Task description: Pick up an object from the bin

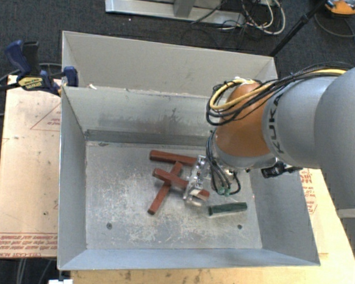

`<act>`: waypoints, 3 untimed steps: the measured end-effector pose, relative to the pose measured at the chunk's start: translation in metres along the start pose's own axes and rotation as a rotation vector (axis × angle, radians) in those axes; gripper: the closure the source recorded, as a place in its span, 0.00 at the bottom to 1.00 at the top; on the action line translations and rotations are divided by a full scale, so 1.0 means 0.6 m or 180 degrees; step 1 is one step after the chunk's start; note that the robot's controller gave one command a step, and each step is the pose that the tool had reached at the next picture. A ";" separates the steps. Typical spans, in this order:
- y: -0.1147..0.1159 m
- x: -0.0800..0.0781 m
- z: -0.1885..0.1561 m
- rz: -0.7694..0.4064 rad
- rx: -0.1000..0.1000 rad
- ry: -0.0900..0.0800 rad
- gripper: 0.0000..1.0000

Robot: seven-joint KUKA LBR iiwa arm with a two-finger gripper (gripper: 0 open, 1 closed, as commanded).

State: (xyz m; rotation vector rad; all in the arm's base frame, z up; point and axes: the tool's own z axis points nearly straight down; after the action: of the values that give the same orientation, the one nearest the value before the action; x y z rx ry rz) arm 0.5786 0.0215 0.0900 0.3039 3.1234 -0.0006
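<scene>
My gripper (194, 192) hung low mid-bin (70, 179), over the right end of 3 red-brown bars (161, 198), a dark green bar (227, 208) just beside; my jaws' spread could not be told.

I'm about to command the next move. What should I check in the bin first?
1. Position: gripper is low over the crossed red-brown rectangular bars in mid-bin: ok.
2. Single target: not ok. The slanted red-brown bar overlaps the level red-brown bar that runs toward the gripper.
3. Grasp on a bar: cannot tell.
4. Dark green bar lies flat and apart from the gripper, on its right in this view: ok.
5. Clearance from the walls of the grey metal bin: ok.
</scene>
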 end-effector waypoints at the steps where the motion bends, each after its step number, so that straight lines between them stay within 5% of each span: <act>1: 0.001 0.000 -0.019 -0.0002 -0.0003 0.0000 1.00; 3: 0.000 0.003 -0.058 -0.0004 0.0002 0.0028 1.00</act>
State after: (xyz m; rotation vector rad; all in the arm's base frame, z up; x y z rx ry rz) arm 0.5768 0.0221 0.1250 0.3028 3.1322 -0.0002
